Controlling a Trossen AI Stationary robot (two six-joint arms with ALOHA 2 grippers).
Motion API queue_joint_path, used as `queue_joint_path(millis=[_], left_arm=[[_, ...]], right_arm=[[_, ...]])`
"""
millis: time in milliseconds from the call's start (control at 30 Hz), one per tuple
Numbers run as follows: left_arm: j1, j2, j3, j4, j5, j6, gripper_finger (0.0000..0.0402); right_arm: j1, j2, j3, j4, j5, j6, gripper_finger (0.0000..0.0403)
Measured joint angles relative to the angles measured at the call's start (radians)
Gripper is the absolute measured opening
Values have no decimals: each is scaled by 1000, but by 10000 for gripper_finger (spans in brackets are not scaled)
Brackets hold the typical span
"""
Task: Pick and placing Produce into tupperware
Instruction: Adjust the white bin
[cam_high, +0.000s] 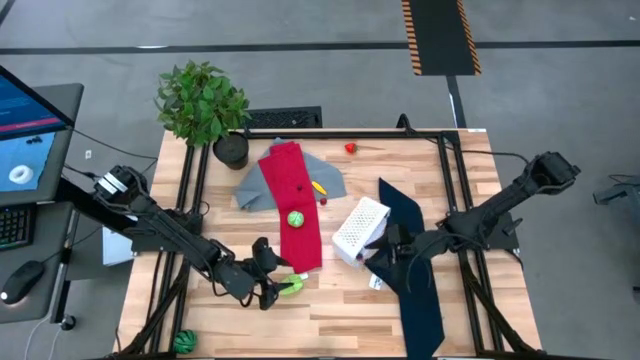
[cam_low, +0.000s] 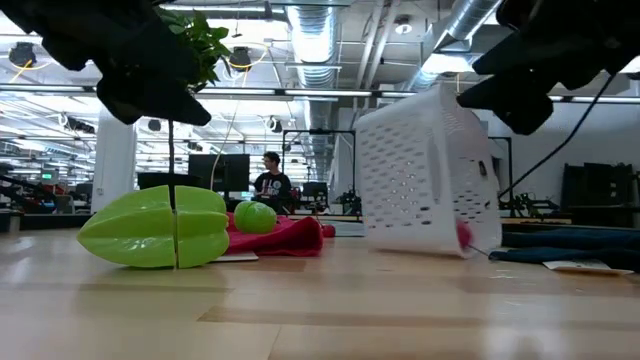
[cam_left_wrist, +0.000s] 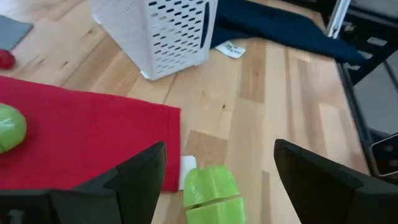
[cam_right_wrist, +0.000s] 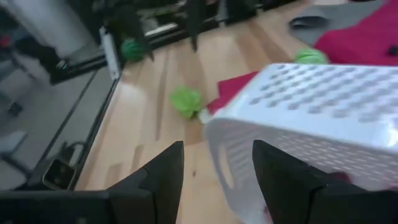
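A green star-shaped toy fruit lies on the table just off the red cloth's near end. My left gripper is open, its fingers above the fruit, apart from it. The white tupperware is tipped onto its side next to the navy cloth, something pink showing low inside. My right gripper is open at the tub's end wall. A round green fruit rests on the red cloth. My left gripper touches nothing. My right gripper stands with its fingers about the corner of the tub's end wall, coming level from the table's right side; I cannot tell whether a finger touches the tub.
A potted plant stands at the far left corner. A grey cloth lies under the red one, and a navy cloth runs to the near edge. A red fruit sits at the far edge and a green one at the near left corner.
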Motion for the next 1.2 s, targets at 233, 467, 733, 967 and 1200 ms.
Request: queue_joint_path(millis=[233, 467, 733, 967, 1200], left_arm=[[0, 0, 1, -51, -17, -5, 288], [9, 0, 1, -57, -35, 30, 288], [55, -35, 1, -57, -35, 95, 288], [61, -121, 1, -62, -34, 146, 288], [98, -199, 1, -45, -64, 215, 288]], right_arm=[[-3, -94, -1, -179, 3, 140, 214], [7, -63, -1, -125, 4, 147, 214], [8, 74, -1, -46, 3, 180, 214], [2, 159, -1, 59, -20, 208, 213], [-2, 158, -1, 59, -52, 234, 114]])
